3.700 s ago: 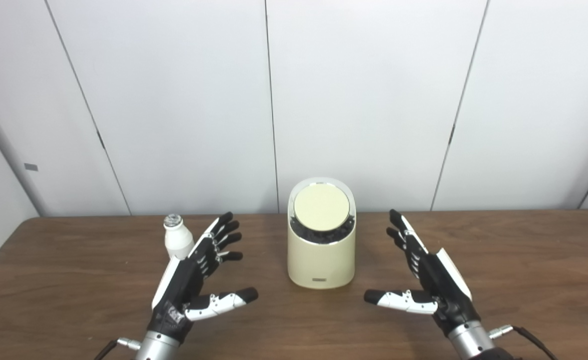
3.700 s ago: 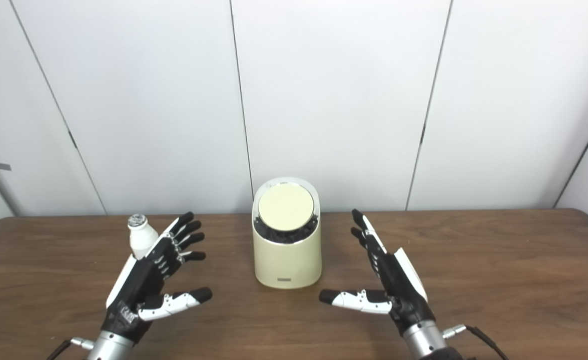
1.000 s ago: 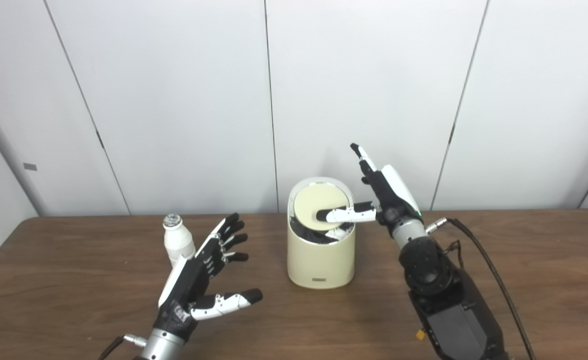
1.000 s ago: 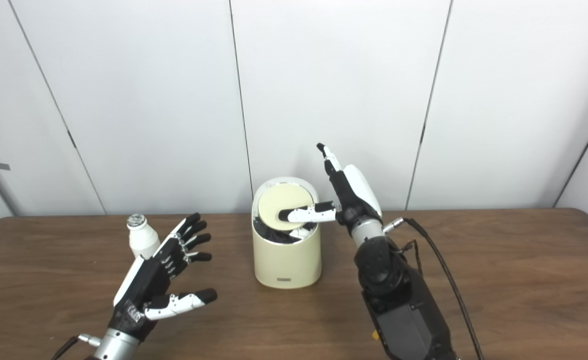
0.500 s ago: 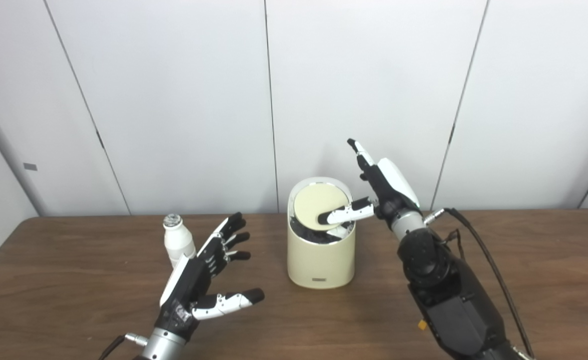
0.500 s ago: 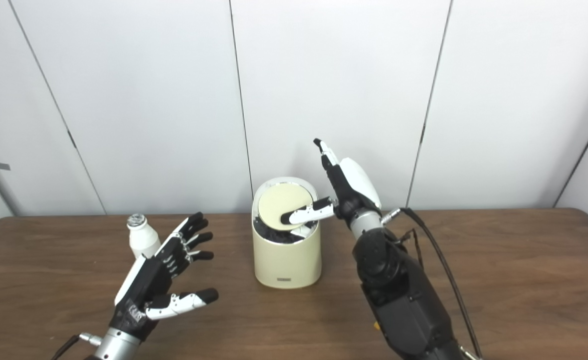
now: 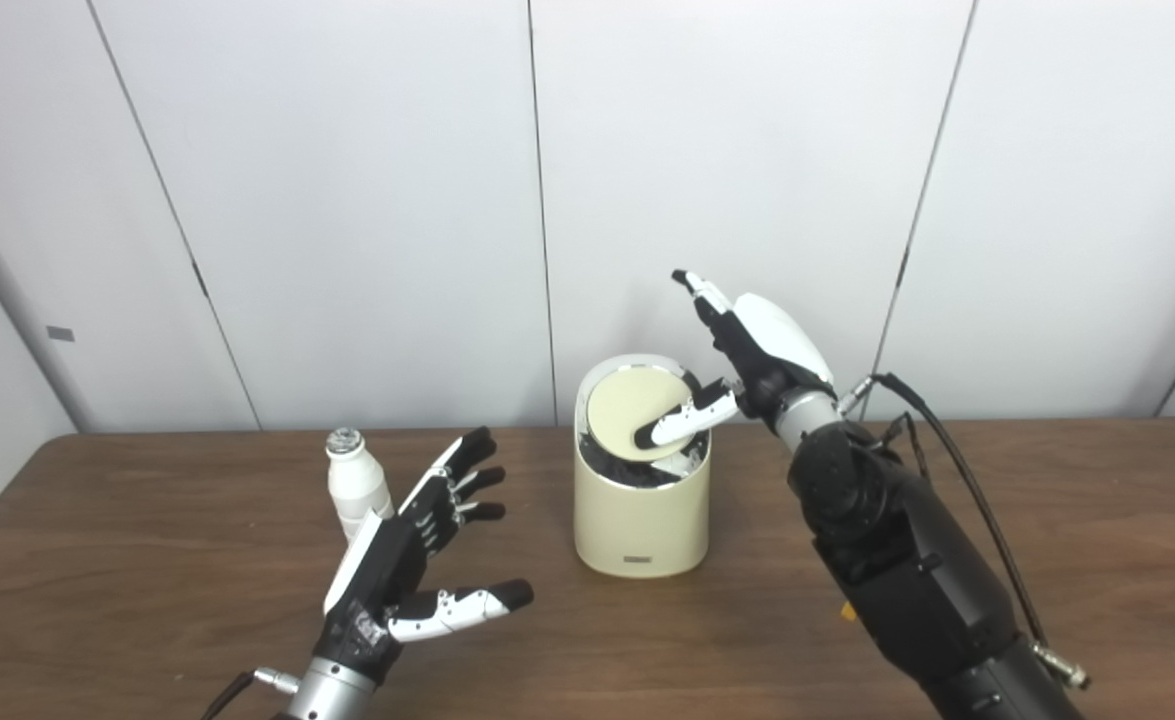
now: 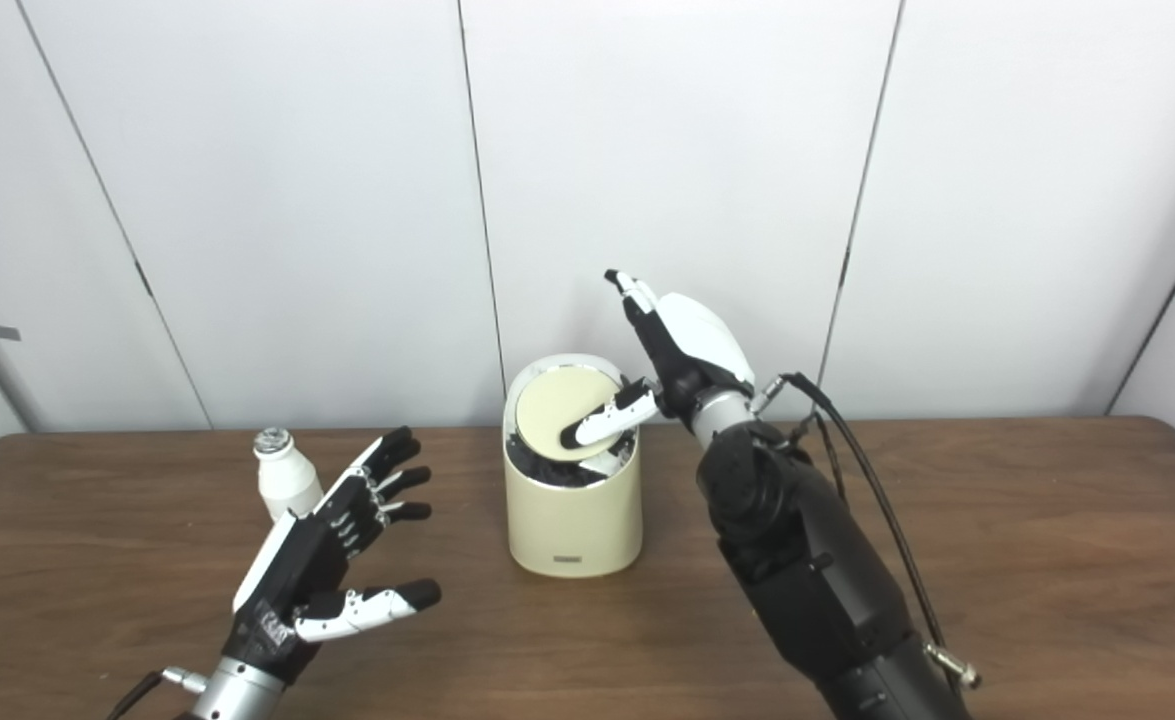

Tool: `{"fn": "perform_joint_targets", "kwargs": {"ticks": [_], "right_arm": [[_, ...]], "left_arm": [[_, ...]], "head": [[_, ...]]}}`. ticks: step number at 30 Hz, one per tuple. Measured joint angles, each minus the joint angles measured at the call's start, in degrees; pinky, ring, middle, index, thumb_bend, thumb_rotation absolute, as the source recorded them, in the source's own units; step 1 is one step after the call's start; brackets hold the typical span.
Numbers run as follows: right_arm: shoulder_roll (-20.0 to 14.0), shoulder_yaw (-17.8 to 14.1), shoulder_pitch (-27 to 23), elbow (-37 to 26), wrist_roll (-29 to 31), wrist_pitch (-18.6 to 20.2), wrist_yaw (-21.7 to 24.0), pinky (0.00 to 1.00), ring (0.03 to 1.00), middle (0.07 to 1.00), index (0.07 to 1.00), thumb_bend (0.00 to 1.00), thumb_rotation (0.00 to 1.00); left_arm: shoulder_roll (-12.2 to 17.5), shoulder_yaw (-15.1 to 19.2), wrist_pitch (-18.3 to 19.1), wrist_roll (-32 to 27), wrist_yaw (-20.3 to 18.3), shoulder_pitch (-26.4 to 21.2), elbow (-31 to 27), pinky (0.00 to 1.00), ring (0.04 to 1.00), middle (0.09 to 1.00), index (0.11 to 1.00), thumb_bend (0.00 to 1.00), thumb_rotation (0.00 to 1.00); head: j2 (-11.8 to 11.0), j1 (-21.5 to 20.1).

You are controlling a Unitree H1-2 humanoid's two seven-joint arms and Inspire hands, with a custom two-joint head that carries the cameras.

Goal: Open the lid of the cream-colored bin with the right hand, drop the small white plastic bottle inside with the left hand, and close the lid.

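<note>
The cream bin (image 7: 641, 500) sits on the brown table (image 7: 1097, 520), toward its far edge, and it's my landmark for everything here. Its round lid (image 7: 635, 415) is on top, facing the camera at a tilt, with a dark shiny band showing below its near edge. The right hand (image 7: 747, 350) is up at the bin's right side, fingers spread and pointing up, nothing in its grasp. Its thumb reaches left across the lid, the black tip on the lid's lower right part, looks like it's touching. The small white bottle (image 7: 353, 484) stands upright well to the left of the bin, silvery cap on. The left hand (image 7: 402, 560) hovers over the table, left of the bin and nearer the camera, fingers fanned apart and empty. It's just in front of the bottle; can't tell whether the fingertips touch it.
</note>
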Motion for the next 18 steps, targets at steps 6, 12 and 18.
{"fn": "perform_joint_targets", "kwargs": {"ticks": [6,12,18], "right_arm": [[0.4,-1.5,-0.3,-3.2,-8.4,0.1,9.9,0.76,0.929,1.0,0.966,0.93,0.13],[1.1,-2.2,-0.3,-4.5,-13.2,0.1,14.4,0.78,0.924,0.998,0.963,0.96,0.12],[1.1,-2.1,-0.3,-5.2,-15.3,0.1,16.5,0.79,0.927,1.0,0.965,0.96,0.13]], "left_arm": [[0.0,0.0,0.1,0.0,0.0,0.0,-0.1,0.75,0.884,0.949,0.97,0.87,0.25],[0.1,0.0,0.8,0.0,0.0,0.0,-0.6,0.77,0.891,0.951,0.971,0.87,0.25],[0.0,0.0,1.3,0.0,0.0,0.1,-1.7,0.76,0.89,0.952,0.972,0.86,0.25]], "head": [[0.3,0.0],[0.8,0.1],[1.1,0.2]]}}
